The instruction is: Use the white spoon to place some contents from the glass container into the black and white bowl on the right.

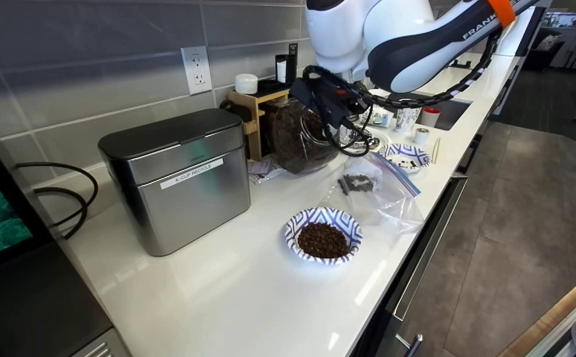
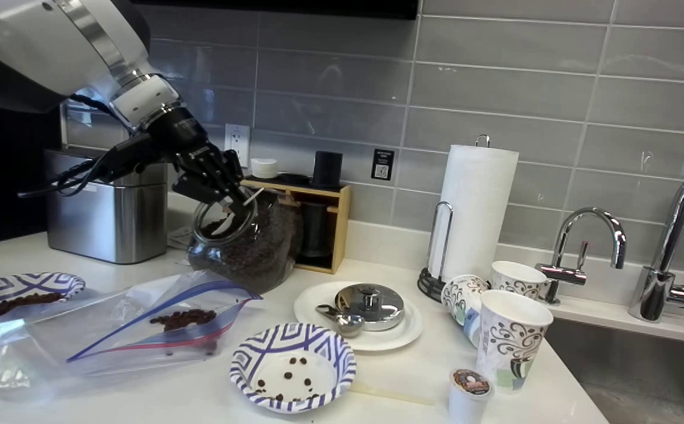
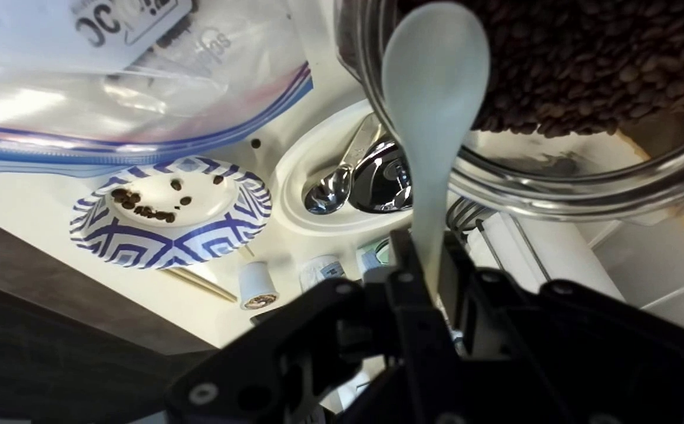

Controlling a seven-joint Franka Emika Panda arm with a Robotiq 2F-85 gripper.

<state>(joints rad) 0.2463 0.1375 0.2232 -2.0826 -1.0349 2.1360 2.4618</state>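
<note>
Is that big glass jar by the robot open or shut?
Open: the big glass jar has an uncovered mouth, and the wrist view looks straight through it at dark beans inside.

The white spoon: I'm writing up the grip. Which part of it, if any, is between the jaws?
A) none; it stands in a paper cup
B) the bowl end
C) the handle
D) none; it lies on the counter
C: in the wrist view the handle of the white spoon runs between the jaws, with its bowl end sticking out beyond them.
</note>
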